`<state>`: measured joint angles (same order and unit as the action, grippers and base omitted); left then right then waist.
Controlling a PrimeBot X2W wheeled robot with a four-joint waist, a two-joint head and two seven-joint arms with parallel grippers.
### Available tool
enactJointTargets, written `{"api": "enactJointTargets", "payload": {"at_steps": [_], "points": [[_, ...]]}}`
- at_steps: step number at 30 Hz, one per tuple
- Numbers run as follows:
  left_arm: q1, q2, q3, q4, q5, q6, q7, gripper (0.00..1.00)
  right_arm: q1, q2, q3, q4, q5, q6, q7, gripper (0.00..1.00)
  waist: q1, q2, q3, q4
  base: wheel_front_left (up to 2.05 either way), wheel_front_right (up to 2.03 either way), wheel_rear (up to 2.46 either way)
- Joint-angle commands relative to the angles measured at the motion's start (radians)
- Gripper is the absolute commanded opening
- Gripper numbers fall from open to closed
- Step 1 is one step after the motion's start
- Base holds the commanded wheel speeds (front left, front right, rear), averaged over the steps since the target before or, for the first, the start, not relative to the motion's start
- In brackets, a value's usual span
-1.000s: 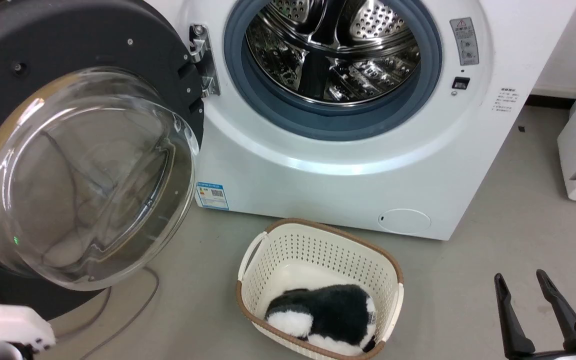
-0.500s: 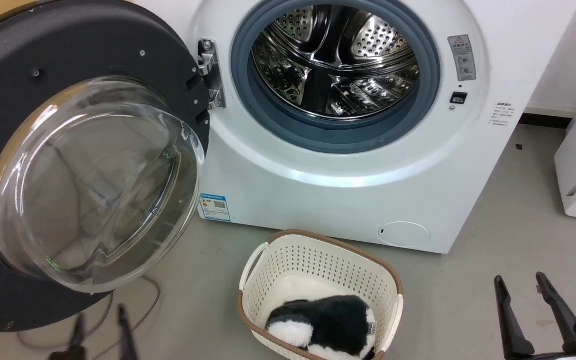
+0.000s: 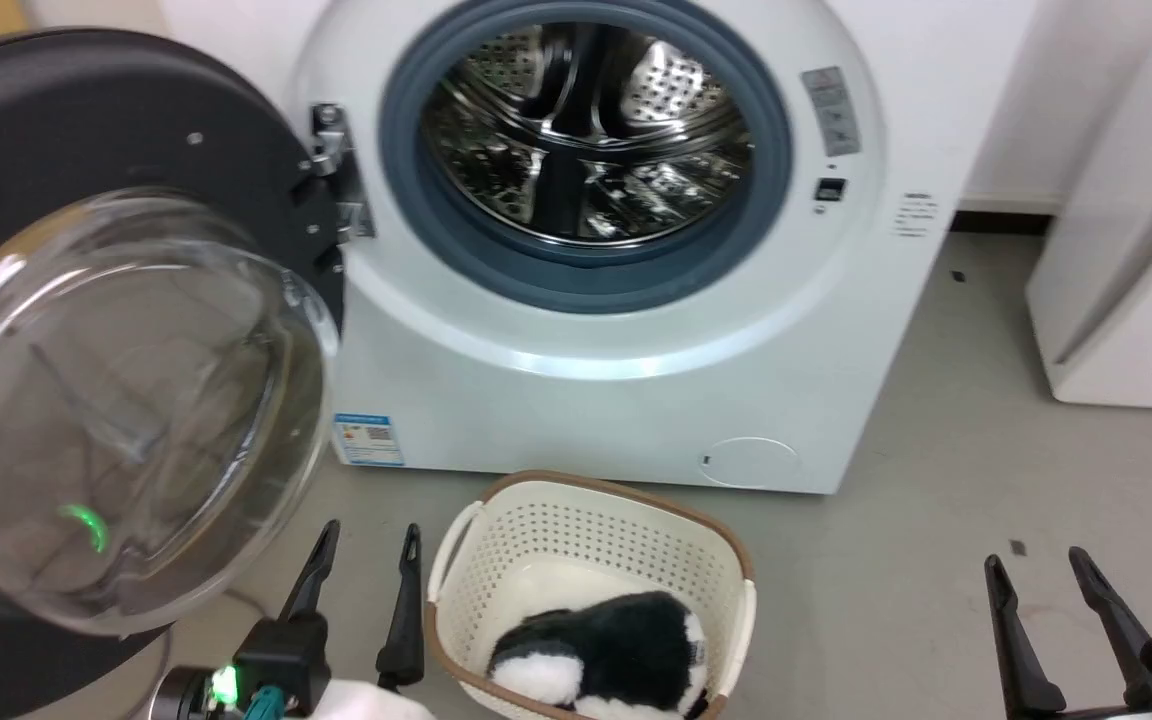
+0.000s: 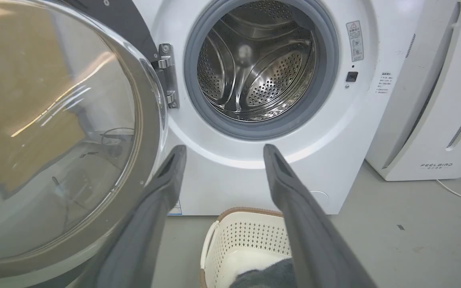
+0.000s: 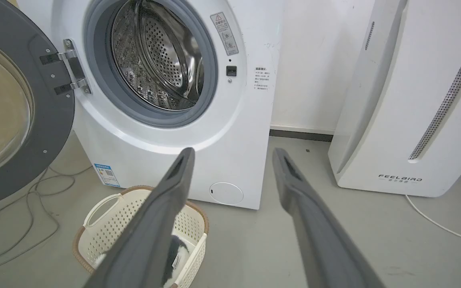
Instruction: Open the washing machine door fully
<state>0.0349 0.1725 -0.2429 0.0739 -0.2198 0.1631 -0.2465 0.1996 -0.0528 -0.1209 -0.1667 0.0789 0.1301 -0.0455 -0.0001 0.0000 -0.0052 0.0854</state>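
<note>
Two grippers, both spread wide, both empty. Washing machine door (image 3: 126, 400) swung out, up-left of left gripper (image 3: 371, 528), not touching. Basket (image 3: 726, 560) holding black-and-white plush (image 3: 606, 640) just right of its fingers. Washing machine (image 3: 616, 400) ahead, drum exposed. Right gripper (image 3: 1034, 558) far right, above floor (image 3: 936, 450).

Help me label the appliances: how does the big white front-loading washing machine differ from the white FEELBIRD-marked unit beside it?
The white front-loading washing machine shows a round opening onto a perforated steel drum; the white FEELBIRD unit has a closed front with a long perforated slot. The washing machine has its round black glass-windowed door swung open; the FEELBIRD unit has no door I can see. Both are white and stand apart on the grey floor.
</note>
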Motion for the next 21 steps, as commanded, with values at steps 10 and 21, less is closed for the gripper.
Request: {"api": "enactJointTargets", "payload": {"at_steps": [10, 21], "points": [[-0.026, 0.011, -0.01, 0.049, 0.001, 0.004, 0.044, 1.0, 0.022, 0.003, 0.008, -0.006, -0.011, 0.001, 0.01, 1.0, 0.0001, 0.0, 0.001, -0.081, 0.0, 0.0, 0.0], [-0.001, 0.015, -0.003, 0.056, -0.017, 0.02, 0.052, 1.0, 0.014, 0.003, 0.015, 0.002, -0.007, 0.001, 0.004, 1.0, 0.0001, 0.0, 0.006, -0.077, 0.0, 0.0, 0.0]]}}
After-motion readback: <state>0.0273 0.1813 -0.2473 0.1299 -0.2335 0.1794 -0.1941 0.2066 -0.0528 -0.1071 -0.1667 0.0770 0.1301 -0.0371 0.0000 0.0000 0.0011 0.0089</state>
